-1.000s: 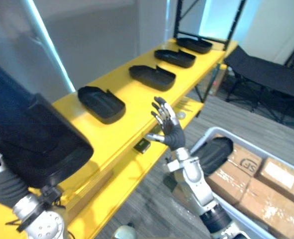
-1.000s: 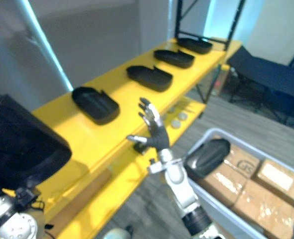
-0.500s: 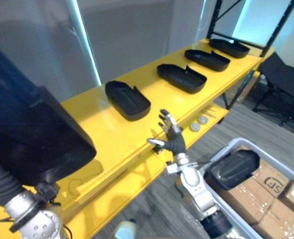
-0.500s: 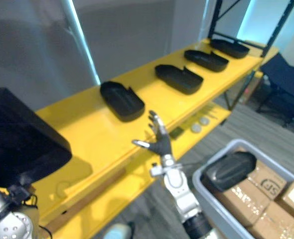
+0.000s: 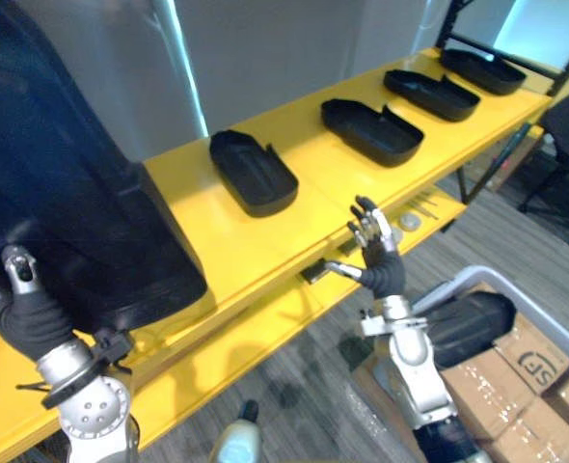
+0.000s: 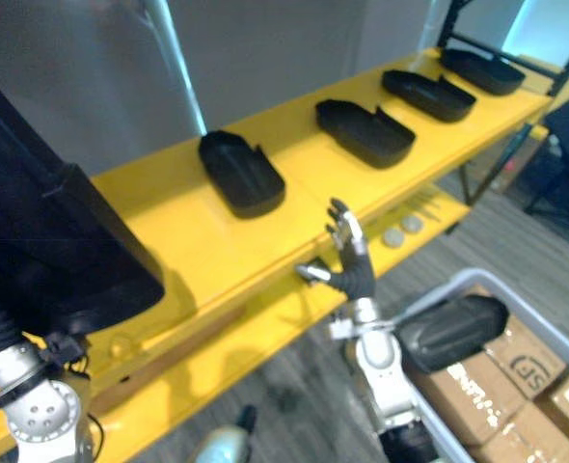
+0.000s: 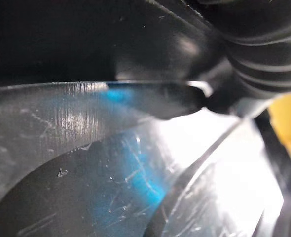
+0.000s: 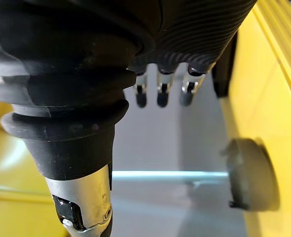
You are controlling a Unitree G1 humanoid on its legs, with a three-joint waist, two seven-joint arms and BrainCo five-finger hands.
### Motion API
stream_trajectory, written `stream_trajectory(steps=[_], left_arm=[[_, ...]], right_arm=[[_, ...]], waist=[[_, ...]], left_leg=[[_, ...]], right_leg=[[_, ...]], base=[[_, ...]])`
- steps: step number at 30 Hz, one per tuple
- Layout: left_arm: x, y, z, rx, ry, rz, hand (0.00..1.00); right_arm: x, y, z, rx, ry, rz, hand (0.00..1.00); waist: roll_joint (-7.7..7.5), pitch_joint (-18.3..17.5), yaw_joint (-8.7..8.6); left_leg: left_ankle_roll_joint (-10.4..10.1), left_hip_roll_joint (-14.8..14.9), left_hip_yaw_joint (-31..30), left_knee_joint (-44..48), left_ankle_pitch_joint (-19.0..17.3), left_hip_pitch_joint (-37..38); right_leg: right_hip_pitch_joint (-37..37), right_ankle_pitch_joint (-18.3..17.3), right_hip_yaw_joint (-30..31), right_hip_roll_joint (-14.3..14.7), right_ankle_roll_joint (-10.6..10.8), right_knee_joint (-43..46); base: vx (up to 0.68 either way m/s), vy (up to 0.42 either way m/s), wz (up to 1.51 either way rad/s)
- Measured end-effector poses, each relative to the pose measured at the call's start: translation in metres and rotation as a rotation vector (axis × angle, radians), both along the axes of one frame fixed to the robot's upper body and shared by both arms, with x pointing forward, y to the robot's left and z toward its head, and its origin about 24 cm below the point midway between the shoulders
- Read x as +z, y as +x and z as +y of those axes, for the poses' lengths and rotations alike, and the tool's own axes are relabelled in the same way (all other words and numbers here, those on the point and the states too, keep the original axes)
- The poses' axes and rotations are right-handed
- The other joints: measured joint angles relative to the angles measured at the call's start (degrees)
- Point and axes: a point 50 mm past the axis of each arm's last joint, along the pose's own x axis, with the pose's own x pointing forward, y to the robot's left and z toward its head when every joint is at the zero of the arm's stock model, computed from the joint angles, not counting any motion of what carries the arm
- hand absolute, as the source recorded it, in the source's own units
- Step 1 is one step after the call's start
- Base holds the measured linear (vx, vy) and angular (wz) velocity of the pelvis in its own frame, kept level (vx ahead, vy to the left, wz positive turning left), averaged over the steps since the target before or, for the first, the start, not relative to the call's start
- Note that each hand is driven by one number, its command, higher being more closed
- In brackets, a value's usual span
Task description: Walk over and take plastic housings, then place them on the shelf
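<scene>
A: Where is the robot holding the task's piece?

B: The left hand (image 5: 21, 289) is holding up a large black plastic housing (image 5: 82, 193) over the near end of the yellow shelf (image 5: 193, 227). How it is gripping cannot be told, since the housing is hiding it.

A: And the other side?

B: The right hand (image 5: 376, 258) is hanging spread and relaxed, grasping nothing, just off the shelf's front edge, probably so as not to be in the way.

A: Why that end?

B: Four housings (image 5: 253, 172) are lying in a spaced row further along, so the bare near stretch is likely serving as the next slot. Another housing (image 5: 468, 323) is waiting in the grey bin (image 5: 448, 285), on cardboard boxes (image 5: 535, 355).
</scene>
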Motion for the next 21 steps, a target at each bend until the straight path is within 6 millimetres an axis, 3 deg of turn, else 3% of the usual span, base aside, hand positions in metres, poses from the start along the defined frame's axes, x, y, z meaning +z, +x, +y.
stream_trajectory(steps=[1, 3, 4, 7, 8, 9, 10, 11, 12, 13, 14, 16, 18, 20, 21], left_arm=[[-0.002, 0.0, -0.001, 0.001, -0.011, 0.006, 1.0], [-0.004, -0.002, -0.001, 0.005, -0.007, 0.015, 1.0], [-0.004, -0.002, -0.001, 0.004, 0.002, 0.019, 1.0], [0.0, -0.005, -0.001, 0.016, 0.037, -0.009, 1.0], [0.003, -0.006, 0.0, 0.025, 0.053, -0.025, 1.0], [0.005, -0.007, 0.0, 0.022, 0.064, -0.032, 1.0], [0.006, -0.006, 0.0, 0.021, 0.067, -0.041, 1.0], [0.007, -0.002, 0.001, 0.015, 0.072, -0.049, 1.0], [0.01, -0.002, 0.003, 0.02, 0.09, -0.053, 1.0], [0.013, 0.0, 0.005, 0.017, 0.115, -0.06, 1.0], [0.017, 0.002, 0.006, 0.011, 0.138, -0.072, 1.0], [0.025, 0.006, 0.005, -0.001, 0.162, -0.103, 1.0], [0.033, 0.016, 0.005, -0.018, 0.184, -0.133, 1.0], [0.04, 0.035, 0.005, -0.047, 0.194, -0.141, 1.0], [0.04, 0.041, 0.004, -0.059, 0.19, -0.135, 1.0]], right_arm=[[-0.002, -0.002, -0.002, -0.009, 0.001, 0.003, 0.0], [-0.001, -0.003, -0.006, -0.025, 0.01, -0.015, 0.0], [0.001, -0.004, -0.006, -0.029, 0.015, -0.03, 0.0], [0.011, -0.002, -0.006, -0.045, 0.036, -0.085, 0.0], [0.017, -0.001, -0.005, -0.063, 0.044, -0.112, 0.0], [0.02, -0.001, -0.008, -0.095, 0.052, -0.124, 0.0], [0.022, 0.0, -0.01, -0.112, 0.056, -0.135, 0.0], [0.023, 0.001, -0.012, -0.142, 0.068, -0.136, 0.0], [0.025, 0.002, -0.012, -0.153, 0.078, -0.138, 0.0], [0.027, 0.003, -0.012, -0.16, 0.084, -0.145, 0.0], [0.031, 0.006, -0.012, -0.168, 0.078, -0.165, 0.0], [0.045, 0.012, -0.014, -0.182, 0.074, -0.221, 0.0], [0.059, 0.017, -0.017, -0.196, 0.074, -0.275, 0.0], [0.067, 0.018, -0.025, -0.214, 0.049, -0.304, 0.0], [0.067, 0.018, -0.028, -0.222, 0.043, -0.302, 0.0]], waist=[[0.22, 0.4, -0.43], [-0.36, 1.4, -1.1], [-0.63, 1.4, -1.26], [-1.7, 1.1, -0.27], [-2.93, 1.6, 0.27], [-3.24, 1.0, 0.76], [-3.24, 1.1, 0.52], [-3.6, 1.1, 0.43], [-4.07, 1.0, 0.4], [-4.03, 1.2, 0.3], [-4.03, 1.2, 0.2], [-3.98, 1.2, -0.5], [-3.85, 1.1, -1.71], [-3.26, 0.9, -3.06], [-3.21, 0.9, -3.47]], left_leg=[[0.1, 0.1, 1.5, 0.6, -0.1, -0.1], [2.5, 0.6, 6.4, 3.3, -1.7, -0.6], [2.5, 0.9, 8.2, 4.6, -1.8, -1.1], [3.8, 0.6, 11.1, 8.8, -2.9, -4.3], [5.4, 0.2, 14.1, 12.4, -4.7, -5.7], [7.3, -0.7, 17.3, 14.5, -8.0, -5.9], [5.9, -0.9, 16.7, 14.9, -9.1, -5.8], [6.5, -2.1, 15.6, 14.9, -9.8, -5.0], [6.6, -2.7, 15.3, 13.5, -9.8, -3.5], [7.0, -3.0, 15.0, 12.2, -9.9, -1.7], [7.8, -2.9, 14.3, 10.3, -9.7, 1.3], [7.2, -2.7, 13.2, 7.6, -9.0, 4.9], [6.7, -2.5, 10.8, 6.7, -8.9, 5.7], [5.0, -1.3, 6.9, 6.3, -8.9, 4.9], [4.4, -1.1, 5.4, 6.3, -9.0, 4.8]], right_leg=[[0.2, -0.6, -0.3, -0.3, 0.4, 1.1], [1.5, -2.8, -2.4, -1.8, 1.1, 2.9], [2.0, -3.7, -3.5, -2.3, 1.6, 3.6], [1.8, -5.0, -4.8, -3.7, 2.0, 4.2], [2.0, -5.4, -4.9, -4.5, 1.9, 4.2], [3.2, -5.6, -5.9, -5.4, 1.3, 5.0], [2.3, -5.3, -6.1, -6.5, 0.8, 10.1], [-3.7, -2.8, -4.1, -10.7, -0.7, 24.4], [-7.3, 1.2, -1.1, -12.6, -1.6, 32.1], [-9.8, 2.7, 0.8, -13.8, -1.7, 38.3], [-11.7, 0.8, 1.5, -14.3, -2.5, 43.1], [-12.4, -1.7, 1.0, -13.3, -3.2, 40.7], [-13.3, -2.5, 2.5, -11.2, -3.7, 31.5], [-15.4, -2.2, 11.4, -6.8, -3.2, 19.9], [-15.6, -1.9, 14.3, -5.9, -2.6, 18.2]], base=[[-0.11, 0.007, 0.21], [-0.11, 0.046, 0.42], [-0.11, 0.05, 0.51], [0.0, 0.115, 0.49], [0.1, 0.154, 0.38], [0.15, 0.165, 0.39], [0.19, 0.158, 0.53], [0.15, 0.142, 0.52], [0.2, 0.188, 0.51], [0.25, 0.137, 0.26], [0.34, 0.121, 0.29], [0.3, 0.057, 0.37], [0.22, -0.036, 0.55], [0.19, -0.175, 0.77], [0.14, -0.253, 1.02]])
